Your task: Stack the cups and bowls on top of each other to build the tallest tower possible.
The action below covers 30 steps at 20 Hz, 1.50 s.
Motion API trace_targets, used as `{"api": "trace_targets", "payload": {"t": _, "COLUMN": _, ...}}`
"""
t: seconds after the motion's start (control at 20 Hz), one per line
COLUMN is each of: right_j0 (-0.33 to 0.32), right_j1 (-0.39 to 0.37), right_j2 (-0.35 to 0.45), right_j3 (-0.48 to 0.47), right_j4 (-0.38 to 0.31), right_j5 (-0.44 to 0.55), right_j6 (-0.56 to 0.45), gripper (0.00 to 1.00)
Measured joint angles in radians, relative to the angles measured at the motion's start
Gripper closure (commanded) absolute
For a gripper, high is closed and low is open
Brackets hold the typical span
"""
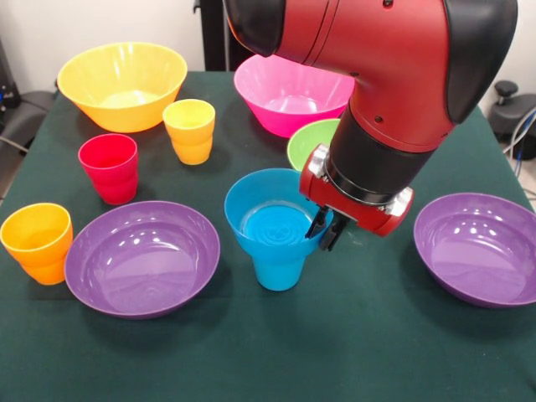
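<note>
The small blue bowl (270, 219) sits on the blue cup (279, 270) at the table's middle, a two-piece tower. My gripper (323, 231) comes down at the bowl's right rim, with one finger inside and one outside, shut on the rim. The red cup (109, 167), the yellow cup (190, 130) and the orange cup (38, 241) stand apart on the left. The lime green bowl (308, 142) stands behind the tower, partly hidden by the arm.
A purple bowl (142, 258) lies left of the tower and another purple bowl (479, 247) lies at the right. The orange-yellow bowl (122, 84) and the pink bowl (285, 94) stand at the far side. The green table (335, 352) ends near the picture's top.
</note>
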Motion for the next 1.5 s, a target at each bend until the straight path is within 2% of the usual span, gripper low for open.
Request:
{"api": "trace_targets", "payload": {"t": 1.05, "right_j0": 0.0, "right_j1": 0.0, "right_j2": 0.0, "right_j3": 0.0, "right_j4": 0.0, "right_j5": 0.0, "right_j6": 0.0, "gripper": 1.0}}
{"api": "trace_targets", "payload": {"t": 1.1, "right_j0": 0.0, "right_j1": 0.001, "right_j2": 0.0, "right_j3": 0.0, "right_j4": 0.0, "right_j5": 0.0, "right_j6": 0.0, "gripper": 0.0}}
{"api": "trace_targets", "payload": {"t": 1.5, "right_j0": 0.0, "right_j1": 0.004, "right_j2": 0.0, "right_j3": 0.0, "right_j4": 0.0, "right_j5": 0.0, "right_j6": 0.0, "gripper": 0.0}}
